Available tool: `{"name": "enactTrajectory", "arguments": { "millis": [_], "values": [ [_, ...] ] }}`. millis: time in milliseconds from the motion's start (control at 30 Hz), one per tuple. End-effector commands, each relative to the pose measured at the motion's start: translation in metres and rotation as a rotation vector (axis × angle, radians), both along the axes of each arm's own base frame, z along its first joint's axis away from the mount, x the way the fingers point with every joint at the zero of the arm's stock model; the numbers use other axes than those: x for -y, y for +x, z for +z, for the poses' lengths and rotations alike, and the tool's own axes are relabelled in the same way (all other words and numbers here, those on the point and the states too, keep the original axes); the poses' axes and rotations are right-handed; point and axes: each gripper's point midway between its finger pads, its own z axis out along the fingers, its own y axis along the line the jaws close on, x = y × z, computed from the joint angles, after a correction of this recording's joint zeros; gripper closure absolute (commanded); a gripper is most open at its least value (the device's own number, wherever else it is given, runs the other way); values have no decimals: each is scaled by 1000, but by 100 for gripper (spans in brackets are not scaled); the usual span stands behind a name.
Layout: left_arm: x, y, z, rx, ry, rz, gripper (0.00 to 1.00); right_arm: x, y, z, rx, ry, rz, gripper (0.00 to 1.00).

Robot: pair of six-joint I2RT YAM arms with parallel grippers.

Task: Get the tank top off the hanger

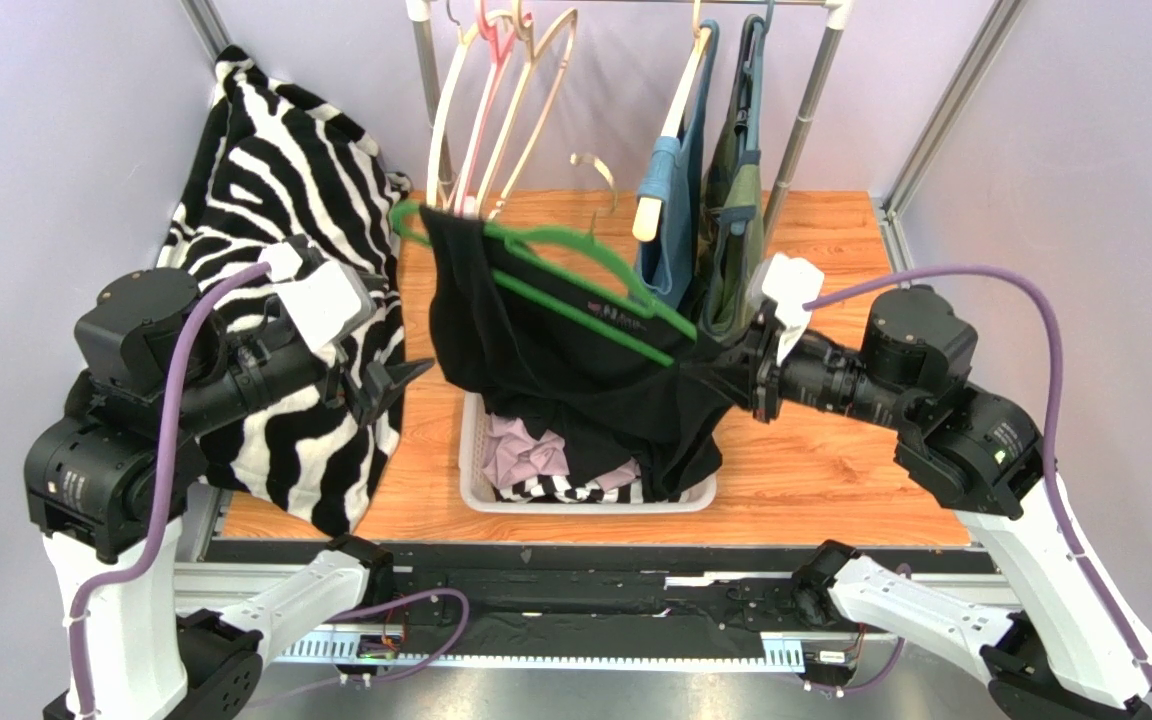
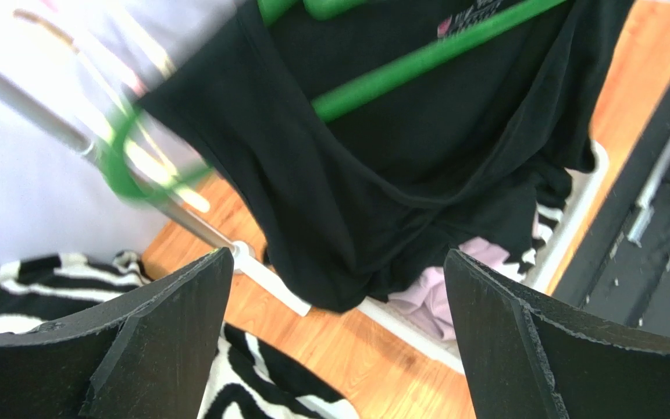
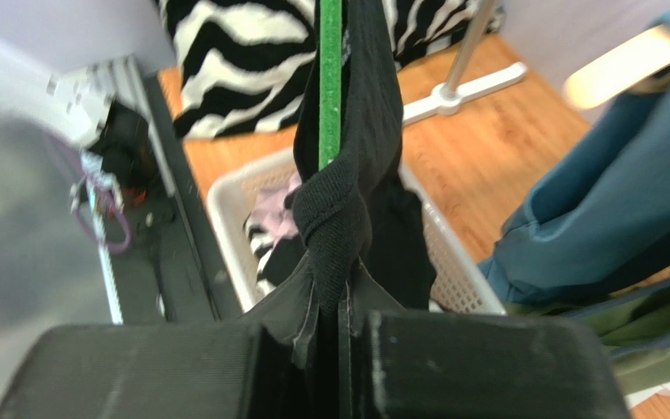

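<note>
A black tank top (image 1: 537, 353) hangs on a green hanger (image 1: 582, 285), tilted over the white basket (image 1: 470, 477). My right gripper (image 1: 717, 360) is shut on the tank top's fabric just past the hanger's right end; in the right wrist view only black fabric (image 3: 347, 218) runs into the closed jaws, and the green bar ends short of them. My left gripper (image 1: 394, 383) is open and empty, just left of the tank top. In the left wrist view the tank top (image 2: 365, 192) and hanger (image 2: 417, 65) hang ahead, between the fingers (image 2: 164, 340).
A zebra-print cloth (image 1: 289, 195) lies under the left arm. The basket holds pink and striped clothes (image 1: 537, 458). Behind, a rack carries empty hangers (image 1: 507, 90), a blue garment (image 1: 672, 195) and a dark green one (image 1: 732, 210). Rack pole (image 2: 59, 131) stands close left.
</note>
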Motion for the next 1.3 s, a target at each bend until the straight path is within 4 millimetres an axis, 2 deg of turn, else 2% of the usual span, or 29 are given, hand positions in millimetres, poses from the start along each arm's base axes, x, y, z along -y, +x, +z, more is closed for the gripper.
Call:
{"name": "enactTrajectory", "arguments": {
  "millis": [0,133,233,333,533,633,700,767,833,933,967,1000,1033,1067,1133,1267],
  "values": [
    [5,-22,3,66,70,-132,1,5,-36,0,114,-17,166,100],
    [10,-25,-4,85,109,-204,1,11,-49,-6,134,-17,199,100],
    [6,-8,-9,95,146,-157,1,13,-54,-12,120,-39,217,100],
    [10,-3,-3,114,142,-169,1,14,-57,-16,110,-53,233,100],
    [24,-16,14,146,115,-283,1,9,-58,-23,86,-66,263,100],
    [22,-11,0,138,166,-290,1,9,-58,-22,91,-68,264,100],
    [22,-8,-23,98,213,-313,2,10,-58,-21,98,-67,264,100],
    [24,-15,-41,42,231,-363,7,10,-57,-18,109,-63,261,100],
    [27,-24,-46,38,232,-416,10,8,-55,-16,116,-62,261,100],
    [31,-32,-51,2,219,-465,24,4,-52,-12,122,-58,266,100],
    [32,-33,-52,-8,214,-475,39,3,-51,-11,124,-56,268,100],
    [33,-34,-52,-13,211,-483,48,2,-51,-11,121,-54,271,100],
    [35,-36,-51,-17,199,-497,64,1,-49,-10,123,-52,272,100],
    [37,-36,-50,-20,191,-503,69,-1,-49,-10,119,-48,274,100],
    [39,-38,-46,-10,177,-515,71,-4,-47,-11,114,-46,281,100],
    [43,-43,-39,-17,147,-538,64,-9,-43,-14,94,-43,286,100]
  ]
}}
